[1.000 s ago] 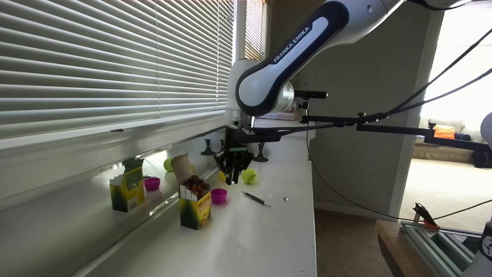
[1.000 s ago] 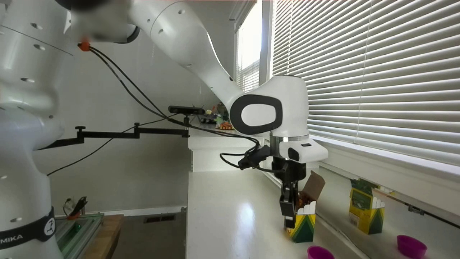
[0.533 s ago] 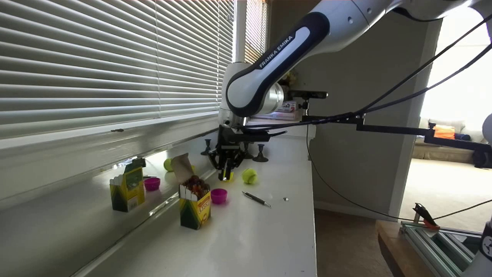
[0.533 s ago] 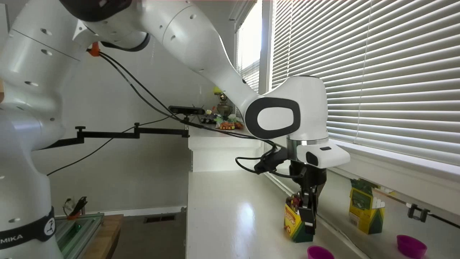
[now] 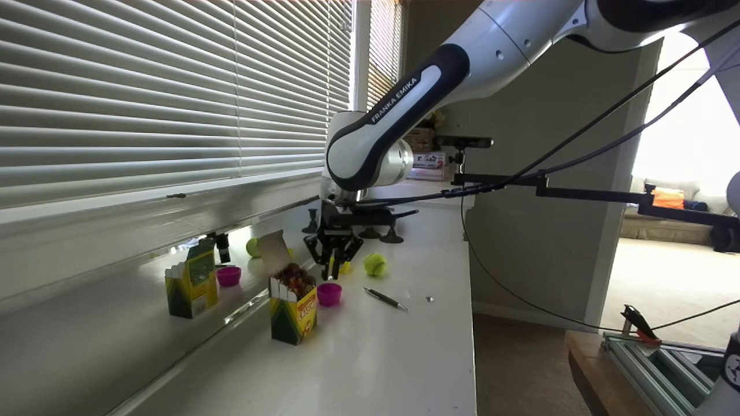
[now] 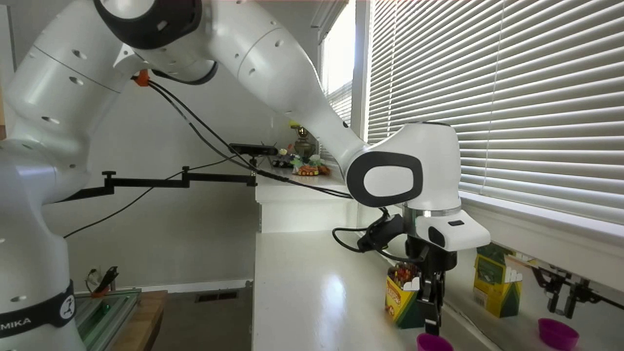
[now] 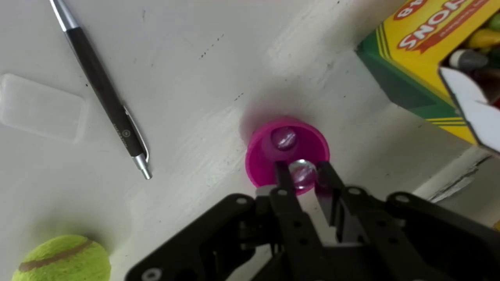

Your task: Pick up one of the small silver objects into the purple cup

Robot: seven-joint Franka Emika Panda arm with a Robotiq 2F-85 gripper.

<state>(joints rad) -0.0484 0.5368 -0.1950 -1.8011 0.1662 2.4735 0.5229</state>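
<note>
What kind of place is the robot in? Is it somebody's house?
Probably a room in somebody's home, though I can't be certain. There are window blinds, what looks like a sofa in the background, and a dark candlestick on the long white surface.

Bent arm [image 6: 292, 78], jaws downward, in a pinch.

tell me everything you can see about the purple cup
The purple cup is small, round, open-topped, magenta and plastic-looking. It stands upright on the white surface, near but not touching the crayon box, with one shiny silver object inside. The hand grips a similar object just above; whether it touches the cup is unclear.
</note>
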